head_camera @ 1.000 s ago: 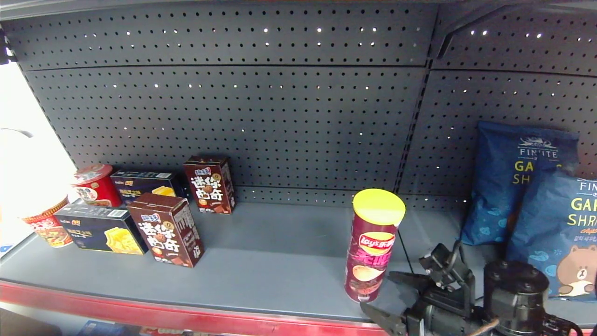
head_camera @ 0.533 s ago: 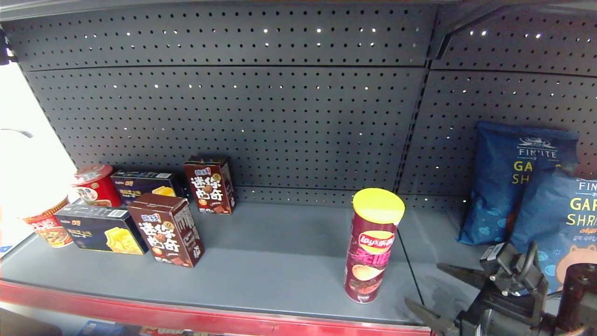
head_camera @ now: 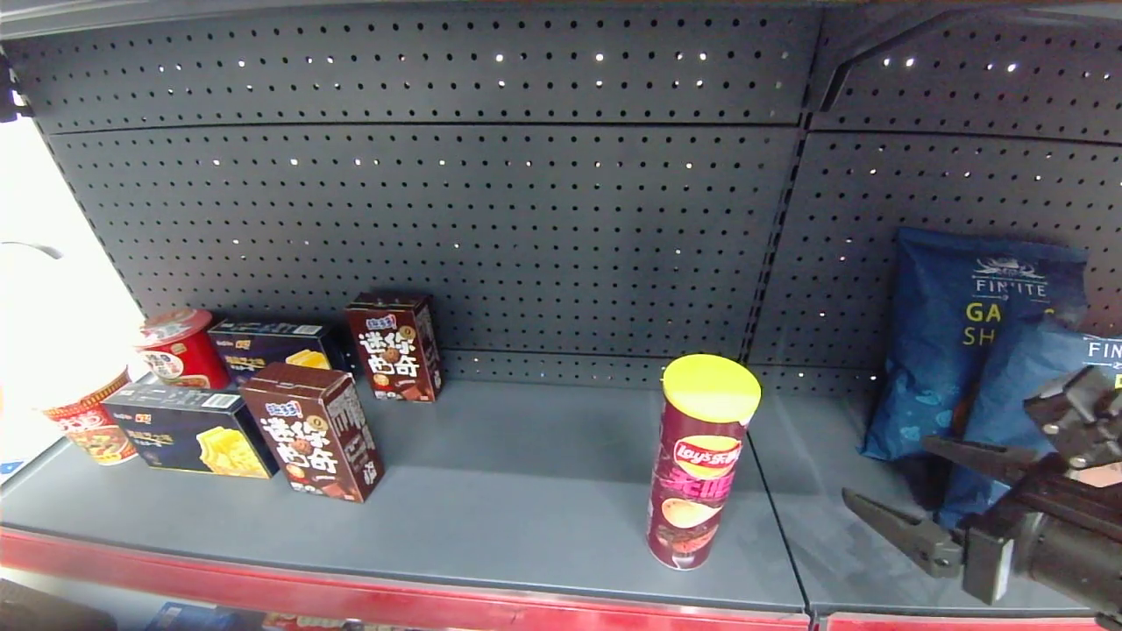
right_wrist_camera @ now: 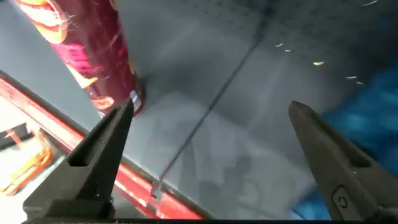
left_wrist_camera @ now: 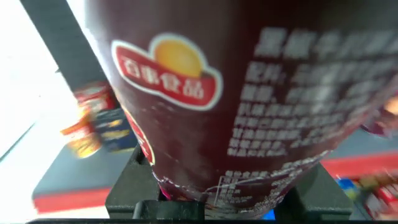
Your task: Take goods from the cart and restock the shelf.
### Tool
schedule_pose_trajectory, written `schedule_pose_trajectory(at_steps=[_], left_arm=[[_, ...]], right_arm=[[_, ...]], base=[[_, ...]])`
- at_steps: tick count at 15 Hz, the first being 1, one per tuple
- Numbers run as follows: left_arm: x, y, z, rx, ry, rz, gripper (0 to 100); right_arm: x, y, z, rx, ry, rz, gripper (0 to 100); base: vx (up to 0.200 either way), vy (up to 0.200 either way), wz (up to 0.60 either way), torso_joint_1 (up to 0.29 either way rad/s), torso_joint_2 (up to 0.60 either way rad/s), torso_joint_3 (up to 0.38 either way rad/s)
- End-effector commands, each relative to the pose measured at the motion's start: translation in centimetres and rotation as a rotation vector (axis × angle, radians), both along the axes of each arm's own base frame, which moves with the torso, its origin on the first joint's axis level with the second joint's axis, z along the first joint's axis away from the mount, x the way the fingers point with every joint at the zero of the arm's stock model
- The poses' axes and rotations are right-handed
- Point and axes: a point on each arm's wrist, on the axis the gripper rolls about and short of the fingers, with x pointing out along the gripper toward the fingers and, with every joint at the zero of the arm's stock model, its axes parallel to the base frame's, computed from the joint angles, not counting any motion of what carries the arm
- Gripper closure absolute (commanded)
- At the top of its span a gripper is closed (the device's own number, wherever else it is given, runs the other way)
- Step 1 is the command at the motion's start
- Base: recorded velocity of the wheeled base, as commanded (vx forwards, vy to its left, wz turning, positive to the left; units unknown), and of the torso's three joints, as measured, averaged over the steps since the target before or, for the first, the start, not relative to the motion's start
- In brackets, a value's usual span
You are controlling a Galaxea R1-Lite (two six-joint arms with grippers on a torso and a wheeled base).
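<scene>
Right end effector (head_camera: 885, 469) hangs over the shelf (head_camera: 526, 499), 2 fingers wide apart, gripping nothing. Standing chip can (head_camera: 701, 464) sits upright just off its left finger, untouched. Left end effector (left_wrist_camera: 224, 199) is clamped around a second chip can (left_wrist_camera: 249, 93).

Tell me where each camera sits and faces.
Head view: robot's head, facing forward and down at the grey metal shelf; open right gripper shows.
Left wrist view: left wrist, facing a dark red cylindrical can in the left gripper.
Right wrist view: right wrist, facing the shelf's front past its open gripper.
Shared: head and right wrist show the standing yellow-lidded maroon can.
</scene>
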Motion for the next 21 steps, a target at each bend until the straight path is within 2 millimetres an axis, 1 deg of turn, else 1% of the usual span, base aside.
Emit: schedule_pose_trajectory(at_steps=[1,2,4,5,7,8,10,12,13,14,15,16,17,20,21], left_arm=[[2.1,-0.6,0.6,0.027,0.078,-0.065,100],[2.7,-0.8,0.8,0.032,0.097,-0.089,100],[3.6,-1.1,0.9,0.04,0.13,-0.128,100],[3.9,-1.2,1.0,0.042,0.142,-0.139,100],[4.8,-1.6,1.3,0.049,0.169,-0.211,100],[5.6,-1.9,1.6,0.053,0.192,-0.219,100],[7.5,-2.5,2.4,0.048,0.175,-0.225,100],[8.9,-2.9,2.7,0.043,0.154,-0.228,100],[9.5,-3.1,2.9,0.043,0.152,-0.228,100],[9.6,-3.1,2.9,0.042,0.149,-0.228,100],[9.6,-3.1,2.8,0.042,0.151,-0.228,100],[9.7,-3.2,2.8,0.046,0.156,-0.235,100],[9.8,-3.3,2.8,0.045,0.158,-0.249,100],[11.2,-4.0,3.5,0.055,0.174,-0.272,100],[11.3,-4.1,3.6,0.057,0.174,-0.275,100]], right_arm=[[-4.9,-2.1,2.5,0.04,-0.109,-0.033,0],[-6.8,-3.0,2.3,0.033,-0.104,-0.028,0],[-9.0,-4.4,1.9,0.036,-0.125,-0.083,0],[-9.5,-4.8,1.9,0.043,-0.139,-0.106,0],[-10.9,-5.9,1.4,0.055,-0.166,-0.213,0],[-11.5,-6.2,0.7,0.061,-0.183,-0.247,0],[-13.2,-6.9,-1.4,0.083,-0.226,-0.263,0],[-14.3,-7.3,-3.4,0.096,-0.262,-0.281,0],[-15.2,-7.6,-5.0,0.11,-0.305,-0.294,0],[-15.9,-7.8,-6.5,0.127,-0.339,-0.294,0],[-16.1,-7.9,-7.4,0.134,-0.352,-0.293,0],[-15.7,-7.8,-8.9,0.105,-0.321,-0.305,0],[-15.8,-7.7,-8.9,0.093,-0.319,-0.295,0],[-15.8,-7.7,-9.0,0.082,-0.317,-0.294,0],[-15.8,-7.7,-9.0,0.083,-0.316,-0.294,0]], base=[[0.0,0.0,0.0,0.0,0.0,0.0],[0.0,0.0,0.0,0.0,0.0,0.0],[0.0,0.0,0.0,0.0,0.0,0.0],[0.0,0.0,0.0,0.0,0.0,0.0],[0.0,0.0,0.0,0.0,0.0,0.0],[0.0,0.0,0.0,0.0,0.0,0.0],[0.0,0.0,0.0,0.0,0.0,0.0],[0.0,0.0,0.0,0.0,0.0,0.0],[0.0,0.0,0.0,0.0,0.0,0.0],[0.0,0.0,0.0,0.0,0.0,0.0],[0.0,0.0,0.0,0.0,0.0,0.0],[0.0,0.0,0.0,0.0,0.0,0.0],[0.0,0.0,0.0,0.0,0.0,0.0],[0.0,0.0,0.0,0.0,0.0,0.0],[0.0,0.0,0.0,0.0,0.0,0.0]])
